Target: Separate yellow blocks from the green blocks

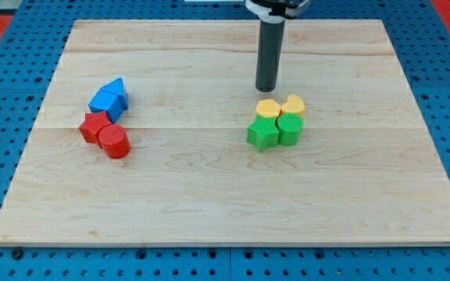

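Observation:
Two yellow blocks sit side by side right of the board's middle: a yellow hexagon-like block (268, 108) and a yellow heart-like block (293, 104). Directly below and touching them are a green star-shaped block (262, 133) and a green cylinder (290, 129). The four form one tight cluster. My tip (266, 89) is just behind the cluster, a short gap beyond the left yellow block, not touching it.
At the view's left are a blue triangular block (116, 91) and a second blue block (101, 102), with a red star-like block (94, 126) and a red cylinder (114, 141) below them. The wooden board (225, 211) rests on a blue pegboard.

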